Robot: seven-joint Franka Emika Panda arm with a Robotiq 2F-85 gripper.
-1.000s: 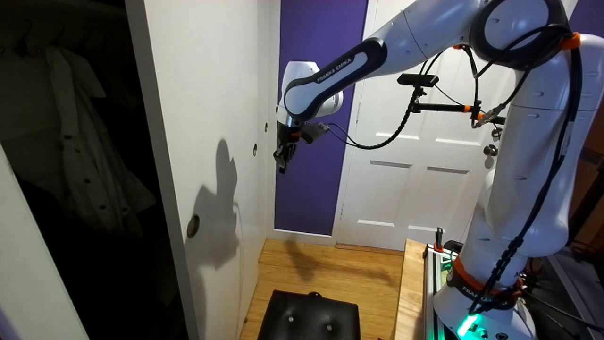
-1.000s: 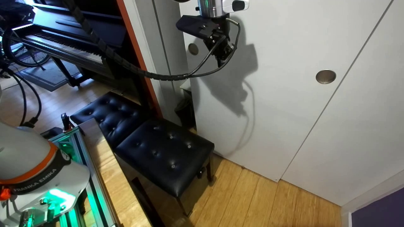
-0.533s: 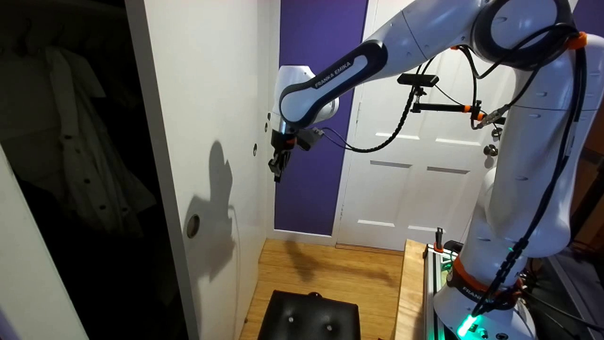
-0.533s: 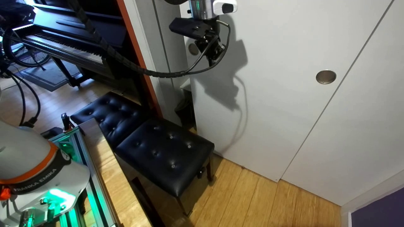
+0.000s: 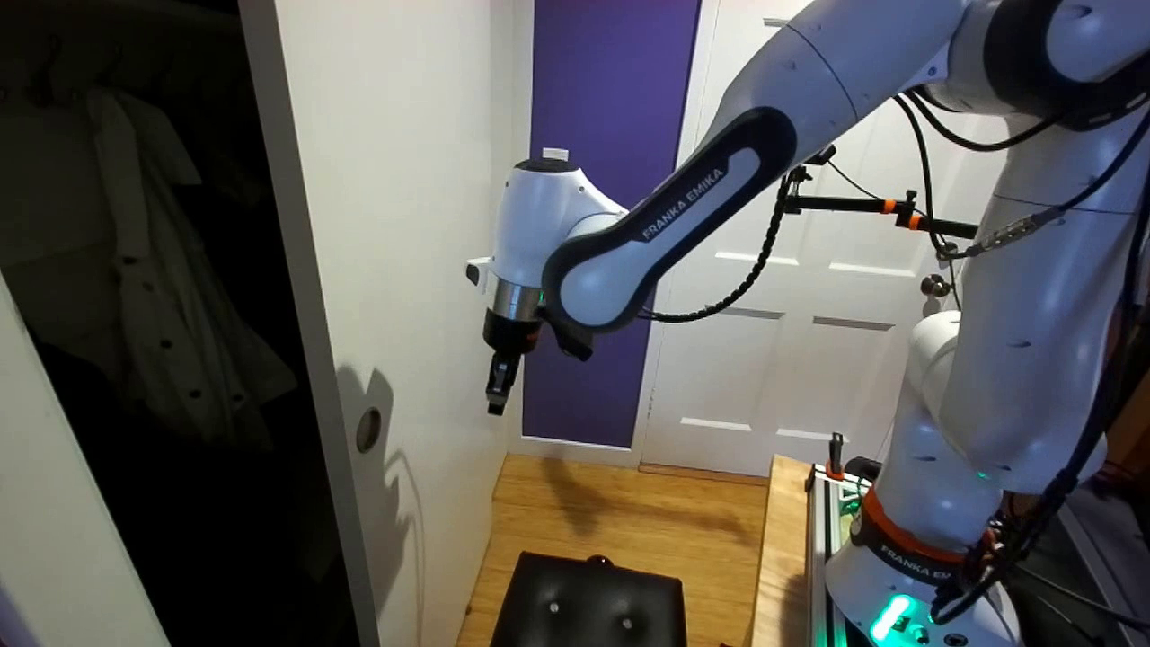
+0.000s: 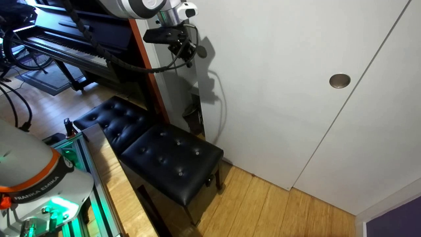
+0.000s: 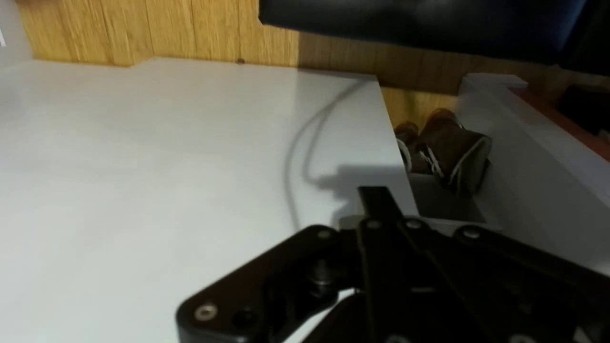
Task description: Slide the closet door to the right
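- At nine o'clock from the hand (image 5: 496, 406), in an exterior view, faces the closet door (image 5: 404, 207), with a finger pull (image 5: 368, 429) near its nine-o'clock edge.
- Holds the hand clenched, apart from the closet door.
- Past that edge, shows a dark opening (image 5: 216, 512).
- In the wrist view, shows boots (image 7: 448, 147) at two o'clock from the hand.

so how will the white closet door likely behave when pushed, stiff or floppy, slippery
The closet door is probably stiff: its face shows no bow. It may be heavy, being tall enough to leave the top of both exterior views. Its smooth face could let a push skid, so a round finger pull might give better hold.
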